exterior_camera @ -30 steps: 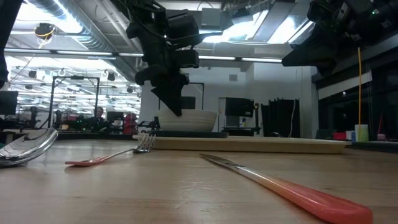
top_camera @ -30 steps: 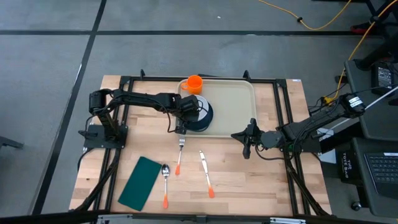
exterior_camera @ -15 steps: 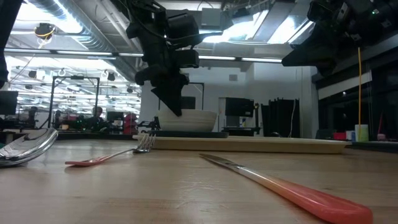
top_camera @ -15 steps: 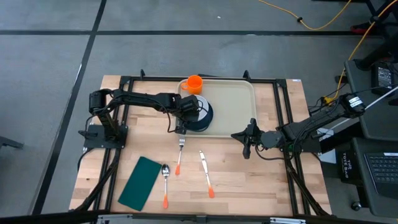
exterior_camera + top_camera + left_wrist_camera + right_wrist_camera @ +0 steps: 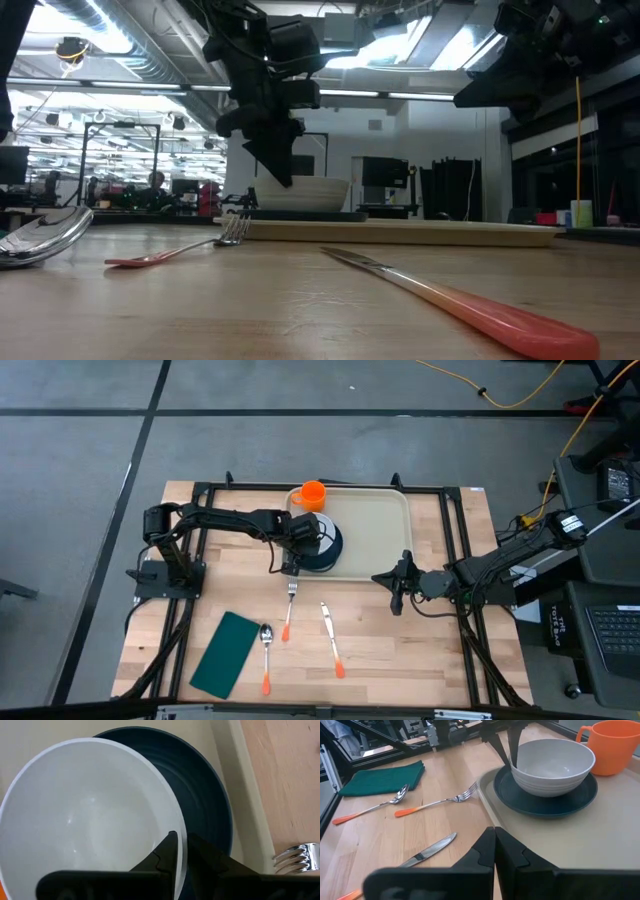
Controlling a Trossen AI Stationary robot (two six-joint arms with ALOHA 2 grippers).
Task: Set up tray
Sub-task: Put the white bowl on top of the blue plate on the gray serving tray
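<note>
Left gripper [image 5: 181, 851] clamped narrow on near rim of white bowl [image 5: 90, 825], one finger inside, one outside; bowl seated on dark teal plate [image 5: 210, 820], plate on left end of tray [image 5: 375, 535]. Tray at far-centre of table [image 5: 440, 660], long axis running left-right, orange cup [image 5: 313, 493] at its far-left corner. Left arm plainly nearer bowl and tray's left end; right gripper [image 5: 494, 851] fully closed, holding nothing, hovering just off tray's near-right edge. Remaining items all nearer than tray, on bare wood: fork [image 5: 289, 610] closest, tines just off tray's near edge below left gripper, handle pointing near; knife [image 5: 331, 639] to its right; spoon [image 5: 266, 655] and green napkin [image 5: 226, 653] further left. Count: 1 tray, 1 plate, 1 bowl, 1 cup, 1 fork, 1 knife, 1 spoon, 1 napkin. Likely next: release bowl, then reach near for fork.
</note>
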